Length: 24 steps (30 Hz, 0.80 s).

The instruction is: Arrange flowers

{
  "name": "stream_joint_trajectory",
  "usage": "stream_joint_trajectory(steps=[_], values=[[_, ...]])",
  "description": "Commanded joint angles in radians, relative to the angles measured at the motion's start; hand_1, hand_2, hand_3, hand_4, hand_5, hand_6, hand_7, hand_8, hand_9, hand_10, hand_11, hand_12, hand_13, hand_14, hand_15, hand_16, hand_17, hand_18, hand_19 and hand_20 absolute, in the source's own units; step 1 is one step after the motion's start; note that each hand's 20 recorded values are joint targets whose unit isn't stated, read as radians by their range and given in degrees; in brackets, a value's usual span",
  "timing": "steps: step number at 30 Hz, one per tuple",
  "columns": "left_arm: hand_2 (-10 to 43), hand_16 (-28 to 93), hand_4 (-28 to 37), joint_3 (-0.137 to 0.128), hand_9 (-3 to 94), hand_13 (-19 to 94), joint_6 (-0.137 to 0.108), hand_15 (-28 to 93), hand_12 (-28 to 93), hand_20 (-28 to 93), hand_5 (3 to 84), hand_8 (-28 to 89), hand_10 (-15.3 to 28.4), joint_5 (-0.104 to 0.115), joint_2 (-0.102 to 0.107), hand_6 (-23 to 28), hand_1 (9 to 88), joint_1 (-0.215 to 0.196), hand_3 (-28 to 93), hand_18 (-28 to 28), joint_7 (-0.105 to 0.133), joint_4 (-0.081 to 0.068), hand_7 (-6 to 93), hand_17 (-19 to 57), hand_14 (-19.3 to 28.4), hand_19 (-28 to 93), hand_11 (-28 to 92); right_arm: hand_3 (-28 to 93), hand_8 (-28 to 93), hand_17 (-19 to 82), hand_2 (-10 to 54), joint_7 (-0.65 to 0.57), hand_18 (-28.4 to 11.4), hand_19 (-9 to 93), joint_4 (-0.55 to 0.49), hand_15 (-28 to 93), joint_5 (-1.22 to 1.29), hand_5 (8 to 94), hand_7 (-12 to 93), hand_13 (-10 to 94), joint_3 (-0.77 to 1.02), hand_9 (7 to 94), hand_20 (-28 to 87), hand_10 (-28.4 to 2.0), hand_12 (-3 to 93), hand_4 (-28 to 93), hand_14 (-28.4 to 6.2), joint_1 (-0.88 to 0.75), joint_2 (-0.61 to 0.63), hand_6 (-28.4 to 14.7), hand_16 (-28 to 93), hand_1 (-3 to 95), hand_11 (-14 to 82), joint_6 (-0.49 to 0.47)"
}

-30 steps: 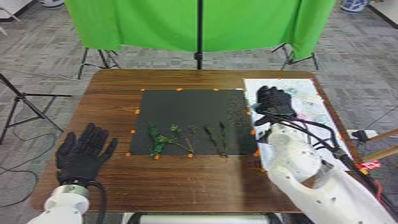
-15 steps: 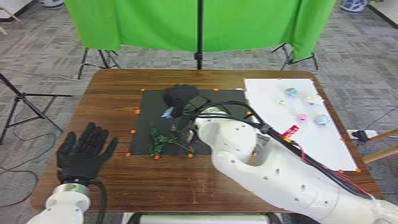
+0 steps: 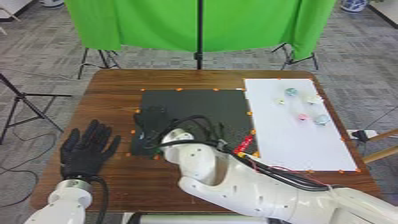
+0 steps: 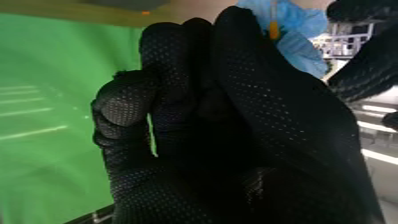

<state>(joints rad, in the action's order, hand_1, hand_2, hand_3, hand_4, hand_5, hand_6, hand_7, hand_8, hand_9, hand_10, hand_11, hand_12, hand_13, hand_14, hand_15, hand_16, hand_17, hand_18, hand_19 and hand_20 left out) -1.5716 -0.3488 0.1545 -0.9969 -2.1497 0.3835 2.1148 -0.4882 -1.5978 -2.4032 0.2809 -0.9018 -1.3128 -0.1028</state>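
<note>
While the right hand [image 3: 153, 119] is over the dark mat [image 3: 213, 102], a blue flower [image 4: 302, 54] shows just beside it in the right wrist view, its pale petals thin and crinkled, a slim orange-yellow piece among them. That hand is pinching it. The left hand [image 3: 86, 154] is spread above the table [image 3: 133, 187], left of the mat. Small blue, pink and whitish blooms [image 3: 322, 120] dot the white sheet [image 3: 284, 147].

The right hand [image 3: 152, 120] has crossed from white sheet [image 3: 289, 142] to black mat [image 3: 200, 102].
</note>
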Motion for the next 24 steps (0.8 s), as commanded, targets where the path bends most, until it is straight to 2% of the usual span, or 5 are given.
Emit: stream_joint_trajectory(steps=[1, 4, 6, 11, 24], values=[[17.5, -5, -28.3, 0.004, 44.2, 32, -0.004, 54, 15, 22, 48.1, -14, 15.3, 0.008, 0.005, 6.9, 27.7, -0.012, 75, 15.7, 0.006, 0.002, 30.7, -4.5, 15.2, 42, 36, 68, 15, 38, -9.5, -0.03, -22.1, 88, 0.004, 55, -0.011, 63.3, 53, 63, -0.04, 69.4, 37, -13.7, 53.0, -28, -7.8, 0.038, -0.014, -1.5, 43, 64.7, 29.5, 0.034], [17.5, -5, -28.3, -0.001, 44.2, 32, -0.008, 54, 15, 23, 48.0, -14, 15.4, 0.015, 0.005, 6.9, 27.8, -0.017, 75, 15.7, 0.011, 0.003, 30.8, -4.5, 15.1, 42, 36, 68, 14, 38, -9.5, -0.017, -22.2, 88, 0.004, 55, -0.033, 63.4, 52, 63, -0.04, 69.3, 37, -13.9, 52.7, -28, -8.0, 0.031, -0.013, -1.6, 43, 64.5, 29.6, 0.035], [17.5, -5, -28.3, -0.002, 44.2, 32, 0.005, 54, 15, 23, 48.0, -14, 15.4, 0.03, 0.006, 6.9, 27.7, -0.019, 75, 15.7, 0.012, 0.004, 30.9, -4.4, 15.1, 42, 36, 68, 12, 38, -9.5, -0.02, -22.4, 88, 0.013, 55, -0.042, 63.2, 48, 63, -0.037, 69.1, 37, -14.1, 51.2, -28, -8.1, 0.027, -0.019, -1.7, 42, 64.0, 28.3, 0.032], [17.5, -5, -28.3, 0.007, 44.3, 32, -0.003, 54, 15, 23, 48.0, -14, 15.3, 0.026, 0.004, 6.9, 27.6, -0.005, 75, 15.6, 0.0, 0.0, 31.1, -4.4, 15.1, 42, 36, 67, 12, 38, -9.5, -0.042, -22.7, 88, 0.05, 55, -0.063, 63.8, 44, 62, -0.015, 68.8, 37, -14.2, 50.0, -28, -8.2, 0.009, -0.046, -2.1, 42, 63.9, 27.3, 0.026], [17.6, -5, -28.3, -0.005, 44.3, 32, -0.008, 54, 15, 23, 48.1, -14, 15.5, 0.032, 0.0, 6.9, 27.7, -0.018, 75, 15.6, 0.008, 0.003, 31.3, -4.4, 15.0, 42, 36, 67, 7, 38, -9.5, -0.054, -23.5, 88, 0.056, 55, -0.082, 64.3, 29, 61, 0.001, 68.8, 35, -14.9, 45.5, -28, -9.1, -0.015, -0.045, -4.6, 40, 63.2, 20.0, 0.025]])
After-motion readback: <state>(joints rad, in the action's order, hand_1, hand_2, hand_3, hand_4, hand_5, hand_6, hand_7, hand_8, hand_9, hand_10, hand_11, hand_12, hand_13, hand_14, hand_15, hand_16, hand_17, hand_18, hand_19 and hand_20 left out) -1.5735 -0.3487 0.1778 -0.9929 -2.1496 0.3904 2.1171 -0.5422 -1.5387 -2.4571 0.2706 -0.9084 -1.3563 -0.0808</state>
